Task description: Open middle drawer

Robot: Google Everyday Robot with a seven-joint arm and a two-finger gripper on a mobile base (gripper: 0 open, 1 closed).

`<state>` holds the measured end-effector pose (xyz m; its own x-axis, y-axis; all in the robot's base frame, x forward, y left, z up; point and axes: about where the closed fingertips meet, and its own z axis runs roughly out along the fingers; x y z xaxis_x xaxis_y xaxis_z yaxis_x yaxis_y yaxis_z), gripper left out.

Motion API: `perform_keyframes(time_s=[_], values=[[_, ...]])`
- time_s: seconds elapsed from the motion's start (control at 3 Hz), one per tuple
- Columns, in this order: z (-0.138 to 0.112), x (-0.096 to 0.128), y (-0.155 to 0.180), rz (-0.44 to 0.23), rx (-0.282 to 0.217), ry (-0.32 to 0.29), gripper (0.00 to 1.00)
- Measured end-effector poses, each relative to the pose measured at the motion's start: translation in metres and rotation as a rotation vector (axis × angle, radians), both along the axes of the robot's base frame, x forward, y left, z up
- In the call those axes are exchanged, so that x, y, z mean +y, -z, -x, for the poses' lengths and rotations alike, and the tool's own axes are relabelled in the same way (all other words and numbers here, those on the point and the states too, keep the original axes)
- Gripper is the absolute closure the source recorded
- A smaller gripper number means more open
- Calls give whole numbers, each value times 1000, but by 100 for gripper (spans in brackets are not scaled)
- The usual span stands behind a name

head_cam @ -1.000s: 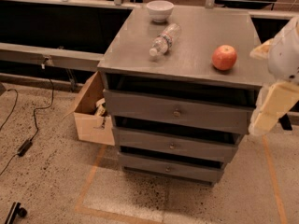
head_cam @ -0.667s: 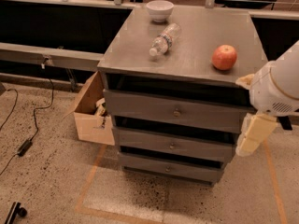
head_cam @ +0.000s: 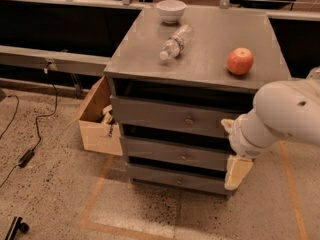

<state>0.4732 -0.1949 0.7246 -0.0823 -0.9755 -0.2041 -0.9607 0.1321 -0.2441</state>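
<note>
The middle drawer (head_cam: 170,153) looks shut, its knob (head_cam: 184,156) untouched. The claw (head_cam: 238,172) hangs at the drawer's right end, holding nothing visible; it is fully open.

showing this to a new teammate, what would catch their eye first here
The big white robot arm at the right stands out first. Its gripper hangs in front of the right end of the grey cabinet's lower drawers, right of the knob on the middle drawer. Next comes the red apple on the cabinet top, with a plastic bottle lying on its side and a white bowl behind it.
</note>
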Motion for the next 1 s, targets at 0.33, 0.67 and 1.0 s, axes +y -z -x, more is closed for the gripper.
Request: perform_keyframes(time_s=[0.33,0.67,1.0], values=[[-3,0,3,3,-7,9,0],[-3,0,3,3,-7,9,0],[6,1,61,-46,32,-9,0]])
